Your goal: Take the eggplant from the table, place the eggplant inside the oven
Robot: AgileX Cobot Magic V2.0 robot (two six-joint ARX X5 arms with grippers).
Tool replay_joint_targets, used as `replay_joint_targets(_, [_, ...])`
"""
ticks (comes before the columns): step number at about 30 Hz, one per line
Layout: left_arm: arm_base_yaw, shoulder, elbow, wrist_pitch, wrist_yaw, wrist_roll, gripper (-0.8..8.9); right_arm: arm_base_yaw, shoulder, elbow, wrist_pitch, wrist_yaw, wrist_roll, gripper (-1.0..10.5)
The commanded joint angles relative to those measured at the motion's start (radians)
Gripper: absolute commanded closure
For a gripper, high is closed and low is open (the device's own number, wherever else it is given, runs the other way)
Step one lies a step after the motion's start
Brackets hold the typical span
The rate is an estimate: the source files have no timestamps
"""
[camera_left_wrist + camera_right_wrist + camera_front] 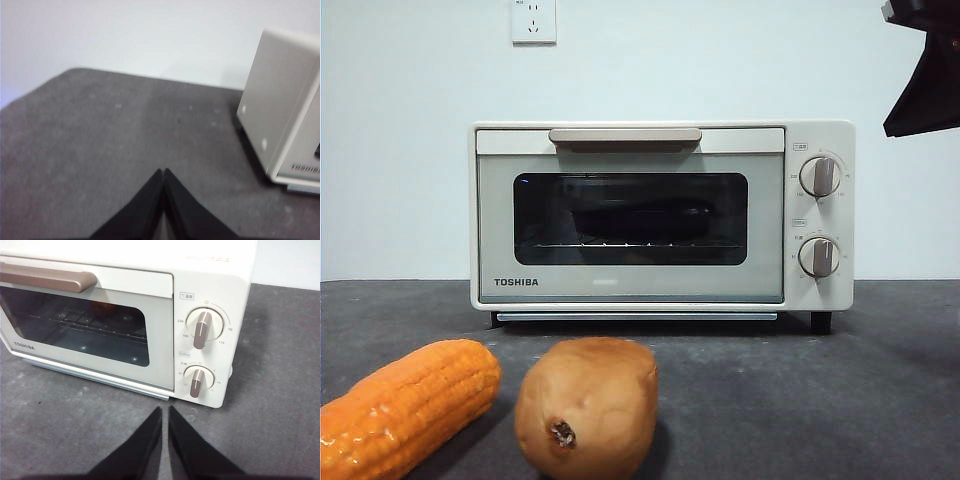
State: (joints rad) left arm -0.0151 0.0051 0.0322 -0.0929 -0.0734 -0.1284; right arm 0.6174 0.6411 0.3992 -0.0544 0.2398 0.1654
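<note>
With the oven (pixel 630 215) door closed and a dark eggplant-like shape inside, my clenched, empty claws (pixel 165 412) risk needless reopening.

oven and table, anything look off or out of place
Nothing stands out. The oven sits square on the table with its door shut, a dark shape, likely the eggplant, on the rack inside. The corn cob and pear lie intact in front.
</note>
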Motion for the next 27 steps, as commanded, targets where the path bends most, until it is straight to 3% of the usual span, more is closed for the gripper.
replay_joint_targets(1, [0.002, -0.002, -0.029, -0.024, 0.002, 0.012, 8.10, 0.006, 0.003, 0.005, 0.010, 0.004, 0.014, 9.4])
replay_joint_targets(4, [0.002, -0.002, -0.029, -0.092, 0.002, 0.012, 8.10, 0.006, 0.003, 0.005, 0.011, 0.005, 0.014, 9.4])
replay_joint_targets(20, [0.002, -0.002, -0.027, -0.091, 0.002, 0.012, 8.10, 0.007, -0.020, 0.001, -0.003, 0.005, 0.008, 9.4])
replay_joint_targets(23, [0.002, -0.002, -0.028, -0.092, 0.003, 0.012, 8.10, -0.022, -0.132, -0.001, -0.018, 0.123, -0.137, 9.4])
replay_joint_targets(27, [0.002, -0.002, -0.027, -0.092, 0.002, 0.012, 8.10, -0.122, -0.284, -0.007, -0.010, 0.151, -0.155, 9.4])
